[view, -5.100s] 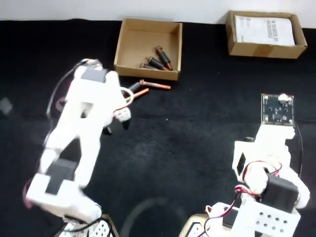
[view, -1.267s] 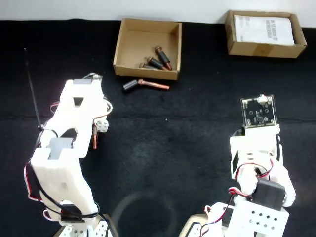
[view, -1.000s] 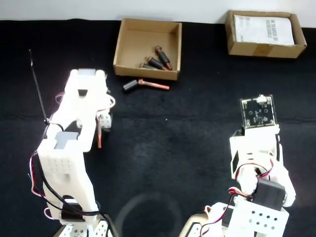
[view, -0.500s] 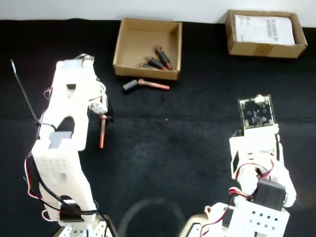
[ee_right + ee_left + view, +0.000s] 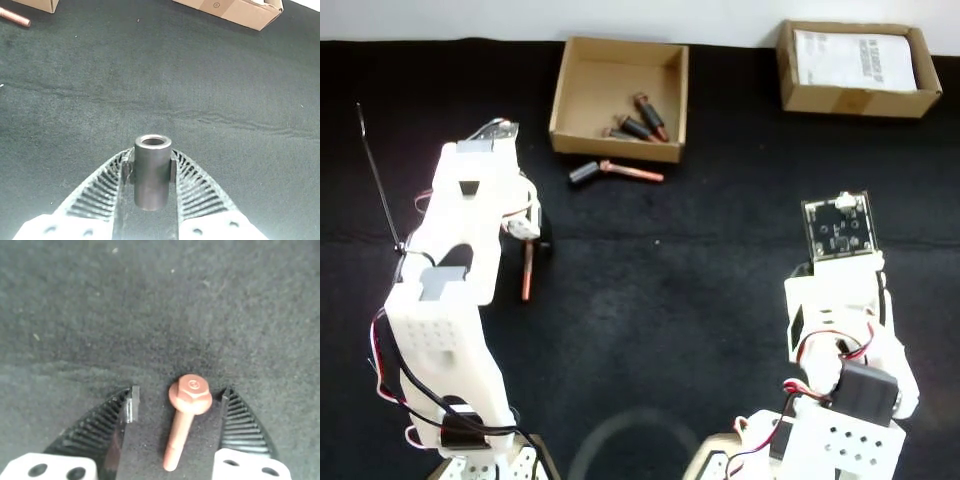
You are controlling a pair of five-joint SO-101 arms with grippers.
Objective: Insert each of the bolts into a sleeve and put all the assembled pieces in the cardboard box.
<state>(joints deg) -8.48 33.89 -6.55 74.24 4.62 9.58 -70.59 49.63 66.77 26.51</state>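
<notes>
1. Left end effector [image 5: 178, 392] is released, with one finger on each side of a bolt [image 5: 184, 422] that lies flat on the table [image 5: 150, 305].
2. Right end effector [image 5: 151, 159] is clenched on a sleeve [image 5: 152, 182]; the open bore end shows past the fingertips.
3. The cardboard box [image 5: 572, 90] at the far side holds assembled pieces [image 5: 642, 122].
4. A second bolt [image 5: 634, 173] and a spare sleeve [image 5: 583, 173] lie end to end just outside the box's near wall.
</notes>
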